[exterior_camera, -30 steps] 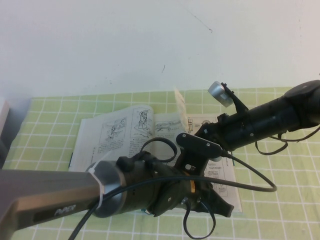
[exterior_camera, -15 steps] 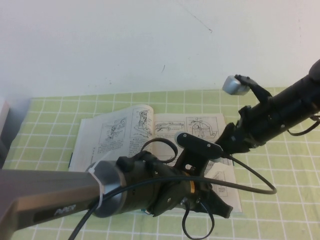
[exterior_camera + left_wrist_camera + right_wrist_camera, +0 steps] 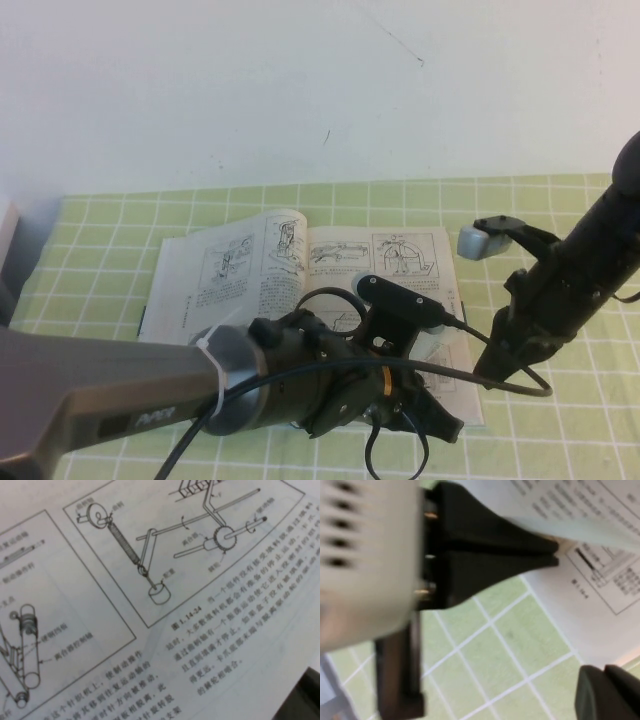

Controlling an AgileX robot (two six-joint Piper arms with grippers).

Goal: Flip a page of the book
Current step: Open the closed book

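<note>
The book (image 3: pixel 250 270) lies open and flat on the green checked mat. Its right-hand page (image 3: pixel 400 255) shows boxed machine drawings, and the left wrist view (image 3: pixel 150 580) shows it close up. My left gripper (image 3: pixel 445 428) is shut, with its tip resting on the lower right page. The right wrist view shows this as a black wedge (image 3: pixel 552 552) touching the paper. My right gripper (image 3: pixel 488 375) is shut and empty, just off the book's right edge above the mat. Its two fingertips (image 3: pixel 600 690) are pressed together.
The green checked mat (image 3: pixel 560 440) covers the table up to a white wall behind. A grey object (image 3: pixel 6 250) stands at the far left edge. A black cable (image 3: pixel 520 375) loops from the left arm across the book's right side towards the right arm.
The leaf that stood upright at the spine now lies flat. My right arm has swung right and down, off the book. My left arm has hardly moved.
</note>
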